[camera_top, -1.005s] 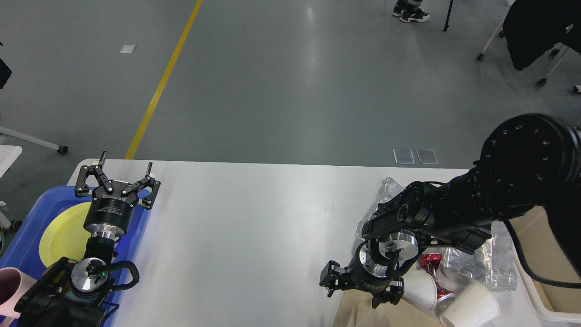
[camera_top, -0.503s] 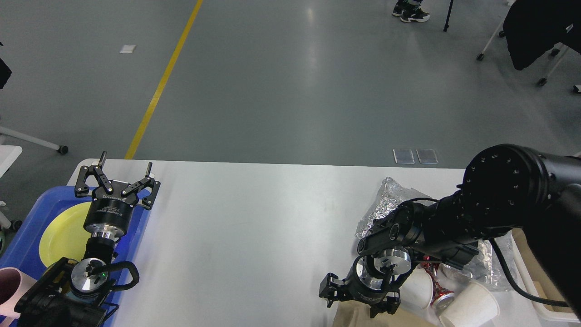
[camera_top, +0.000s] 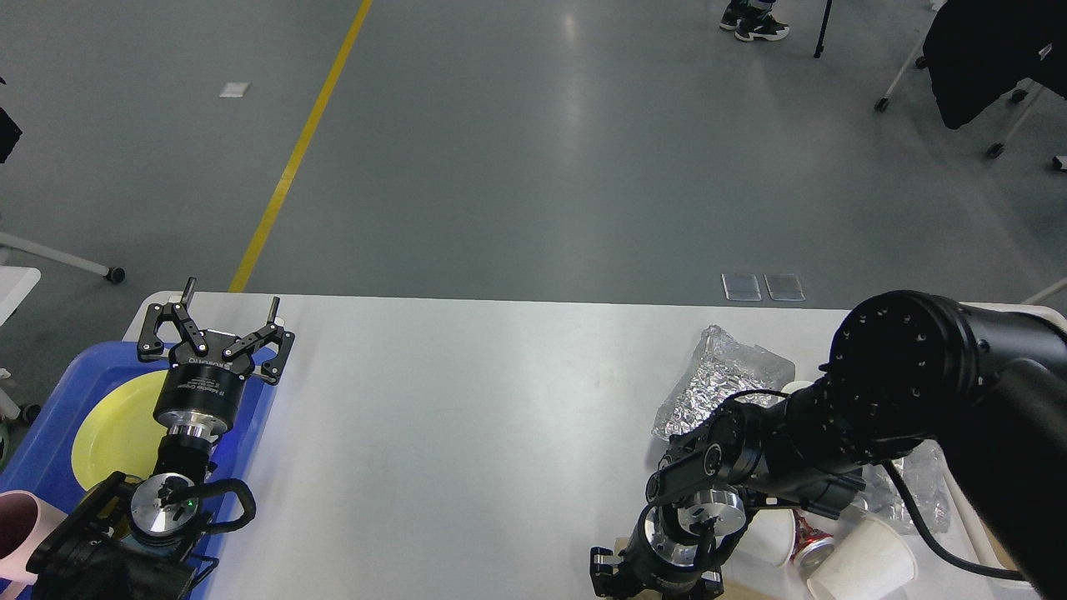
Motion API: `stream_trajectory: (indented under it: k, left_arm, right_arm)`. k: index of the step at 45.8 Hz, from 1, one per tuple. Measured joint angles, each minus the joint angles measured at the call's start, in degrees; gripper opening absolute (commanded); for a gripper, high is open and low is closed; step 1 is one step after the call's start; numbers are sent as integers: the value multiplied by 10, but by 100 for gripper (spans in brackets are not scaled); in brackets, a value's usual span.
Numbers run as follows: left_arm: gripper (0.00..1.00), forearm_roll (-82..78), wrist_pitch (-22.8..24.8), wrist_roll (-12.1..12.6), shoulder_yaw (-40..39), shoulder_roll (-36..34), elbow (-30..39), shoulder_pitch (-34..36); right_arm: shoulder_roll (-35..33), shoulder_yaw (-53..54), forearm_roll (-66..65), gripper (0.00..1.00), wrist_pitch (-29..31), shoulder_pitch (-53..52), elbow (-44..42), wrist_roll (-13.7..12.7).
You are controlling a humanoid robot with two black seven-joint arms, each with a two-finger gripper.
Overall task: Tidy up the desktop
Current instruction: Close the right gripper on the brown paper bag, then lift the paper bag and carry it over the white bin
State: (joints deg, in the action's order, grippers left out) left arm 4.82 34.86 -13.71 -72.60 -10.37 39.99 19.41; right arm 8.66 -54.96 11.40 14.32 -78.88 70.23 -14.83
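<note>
The desktop (camera_top: 467,400) is a wide white tabletop that fills the lower half of the head view. My left gripper (camera_top: 232,297) is open and empty, held over the far right corner of a blue tray (camera_top: 50,433). My right gripper (camera_top: 654,582) is at the bottom edge, pointing down at the table's near side. It is dark and partly cut off, so its fingers cannot be told apart. Beside it lie two white paper cups (camera_top: 863,562), a crushed red can (camera_top: 810,540) and crumpled silver foil (camera_top: 717,383).
The blue tray holds a yellow plate (camera_top: 117,425), and a pink cup (camera_top: 17,525) stands at its near left. A sliver of tan paper (camera_top: 621,546) shows by the right gripper. Crumpled clear plastic (camera_top: 913,496) lies at the far right behind my right arm.
My right arm has drawn back toward the near edge and lowered, so its gripper now sits partly out of view. More of the foil is uncovered. The left arm has not moved.
</note>
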Motion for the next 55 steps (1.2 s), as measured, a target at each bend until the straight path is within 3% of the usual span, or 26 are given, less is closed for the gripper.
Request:
stream_trajectory:
  k: [23, 45, 55]
  left_arm:
    - [96, 0, 0, 0, 0, 0, 0, 0]
    - [96, 0, 0, 0, 0, 0, 0, 0]
    - [96, 0, 0, 0, 0, 0, 0, 0]
  right_arm:
    - [0, 20, 8, 0, -8, -41, 43, 1]
    - [-79, 20, 128, 0, 214, -354, 165, 0]
    - [-131, 4, 132, 0, 283, -491, 223, -1]
